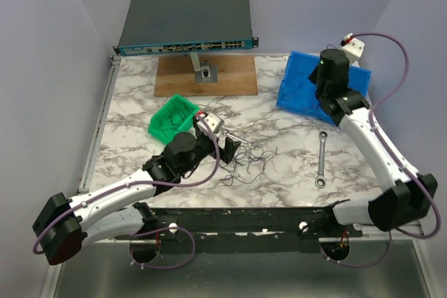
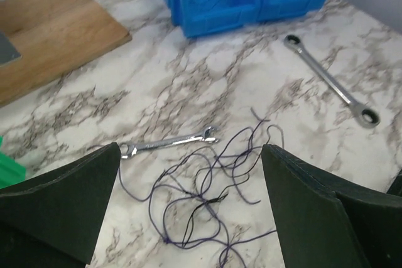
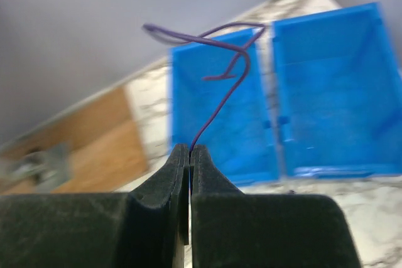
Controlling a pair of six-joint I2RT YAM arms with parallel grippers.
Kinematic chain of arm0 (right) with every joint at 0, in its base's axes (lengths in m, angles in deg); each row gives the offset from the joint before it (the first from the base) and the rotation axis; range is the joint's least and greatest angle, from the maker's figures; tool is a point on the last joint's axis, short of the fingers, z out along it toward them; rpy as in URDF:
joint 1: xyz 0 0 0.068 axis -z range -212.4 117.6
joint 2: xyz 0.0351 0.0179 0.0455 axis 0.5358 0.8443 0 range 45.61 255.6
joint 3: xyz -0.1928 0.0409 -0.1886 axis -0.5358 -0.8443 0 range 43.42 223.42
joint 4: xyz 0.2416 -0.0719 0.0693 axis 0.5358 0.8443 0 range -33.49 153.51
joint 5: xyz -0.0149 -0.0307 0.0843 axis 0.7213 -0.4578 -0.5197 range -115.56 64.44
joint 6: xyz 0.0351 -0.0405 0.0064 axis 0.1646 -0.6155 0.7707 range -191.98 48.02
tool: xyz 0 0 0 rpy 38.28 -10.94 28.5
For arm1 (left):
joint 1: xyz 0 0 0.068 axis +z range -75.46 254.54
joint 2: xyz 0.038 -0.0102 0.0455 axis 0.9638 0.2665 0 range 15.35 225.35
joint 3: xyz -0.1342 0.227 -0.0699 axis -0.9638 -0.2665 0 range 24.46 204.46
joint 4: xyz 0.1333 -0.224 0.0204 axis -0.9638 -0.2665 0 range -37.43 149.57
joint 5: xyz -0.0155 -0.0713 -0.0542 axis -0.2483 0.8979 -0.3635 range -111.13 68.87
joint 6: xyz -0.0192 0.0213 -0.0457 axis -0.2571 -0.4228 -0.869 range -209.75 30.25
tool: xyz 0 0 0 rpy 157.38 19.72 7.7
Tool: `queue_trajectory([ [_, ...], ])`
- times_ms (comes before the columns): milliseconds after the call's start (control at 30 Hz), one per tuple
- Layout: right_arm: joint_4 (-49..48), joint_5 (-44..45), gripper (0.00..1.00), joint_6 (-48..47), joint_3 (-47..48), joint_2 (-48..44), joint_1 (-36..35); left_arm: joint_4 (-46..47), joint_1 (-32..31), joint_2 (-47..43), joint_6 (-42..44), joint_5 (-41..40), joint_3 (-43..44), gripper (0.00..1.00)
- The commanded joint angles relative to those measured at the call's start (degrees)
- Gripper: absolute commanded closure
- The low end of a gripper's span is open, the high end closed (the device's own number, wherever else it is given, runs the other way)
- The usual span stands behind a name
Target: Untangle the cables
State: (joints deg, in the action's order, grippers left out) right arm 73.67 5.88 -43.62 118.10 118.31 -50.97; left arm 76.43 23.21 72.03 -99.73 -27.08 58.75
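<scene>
The cables (image 1: 248,162) lie as a loose scribble of thin purple-blue and dark wires on the marble table, just right of my left gripper (image 1: 229,150). In the left wrist view the tangle (image 2: 207,186) sits on the table between my wide-open fingers (image 2: 63,199), and nothing is held. My right gripper (image 1: 323,95) hangs over the blue bin (image 1: 300,88). Its pads (image 3: 210,174) are shut on one thin purple cable (image 3: 217,101), which rises from the fingertips and curls above the bin's left compartment (image 3: 213,123).
A small silver wrench (image 2: 169,143) lies just beyond the tangle, and a longer ratchet wrench (image 1: 322,159) lies to the right. A green bin (image 1: 174,118) holding dark wires stands behind the left arm. A wooden board (image 1: 206,75) and a network switch (image 1: 185,22) are at the back.
</scene>
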Motion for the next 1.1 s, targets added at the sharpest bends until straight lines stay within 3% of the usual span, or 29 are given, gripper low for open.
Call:
queue_trajectory([
  [0,-3.13,13.02,0.99,-5.18,2.44,10.34,5.64,1.87,0.26,-1.74,1.33,-5.66,-7.02,0.01],
  [167,-8.47,8.91,0.99,-6.30,9.07,21.28,12.94,4.42,0.27,-2.64,-0.03,-6.57,-10.04,0.01],
  [367,-7.20,9.47,0.99,-10.61,22.21,31.83,16.59,6.63,0.26,-2.02,-0.31,-7.39,-10.81,0.01],
  [667,-11.34,13.90,0.99,-13.65,22.38,35.31,18.24,7.40,0.27,-1.23,-0.41,-7.83,-11.16,0.01],
  [900,-9.48,15.67,0.99,-6.25,19.85,35.27,21.98,7.81,0.27,-0.55,-0.66,-7.58,-11.08,0.01],
  [1067,-9.08,7.31,0.99,-5.86,20.56,32.46,22.06,7.40,0.29,-0.65,-0.57,-7.58,-10.82,0.01],
])
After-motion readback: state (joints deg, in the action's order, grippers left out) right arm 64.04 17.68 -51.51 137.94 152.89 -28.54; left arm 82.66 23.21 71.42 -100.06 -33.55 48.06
